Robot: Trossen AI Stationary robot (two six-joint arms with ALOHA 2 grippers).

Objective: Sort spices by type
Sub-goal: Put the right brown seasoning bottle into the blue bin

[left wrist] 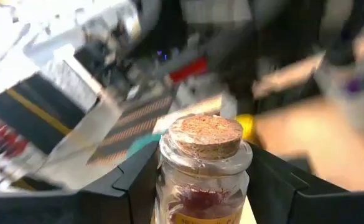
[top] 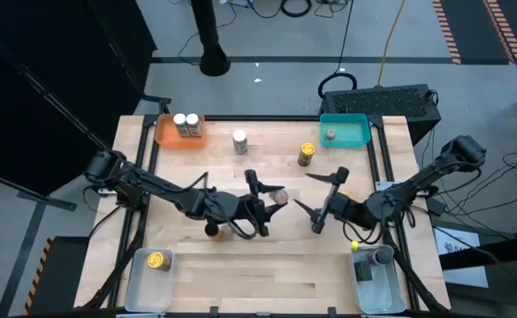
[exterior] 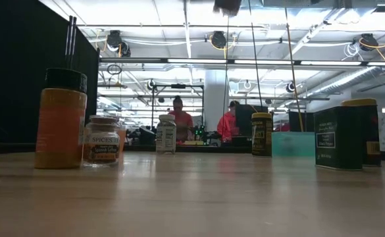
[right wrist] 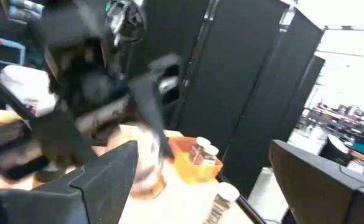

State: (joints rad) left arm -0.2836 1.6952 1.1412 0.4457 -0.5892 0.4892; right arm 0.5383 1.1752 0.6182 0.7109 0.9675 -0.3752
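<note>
My left gripper (top: 271,199) is over the table's middle, shut on a small glass jar (left wrist: 203,180) with a cork stopper and red threads inside. My right gripper (top: 307,190) stands open just to its right, its fingers (right wrist: 107,171) pointing level at the left gripper with nothing between them. A white-lidded jar (top: 239,141) and a yellow jar (top: 307,155) stand on their bases at the back. A black-lidded orange jar (exterior: 60,118) and a small brown-lidded jar (exterior: 103,139) stand under my left arm. My left gripper pinches the cork jar between its two fingers by the glass sides (left wrist: 163,186), below the neck. The fingers reach in level from the table's left. The jar stands upright in the hold, cork up, and seems lifted off the table.
At the back, an orange tray (top: 165,134) holds two white-topped jars and a teal tray (top: 355,132) one grey-lidded jar. At the front, a clear tray (top: 143,283) holds a yellow jar and another (top: 377,287) a grey jar. Dark green tins (exterior: 340,138) show on the right.
</note>
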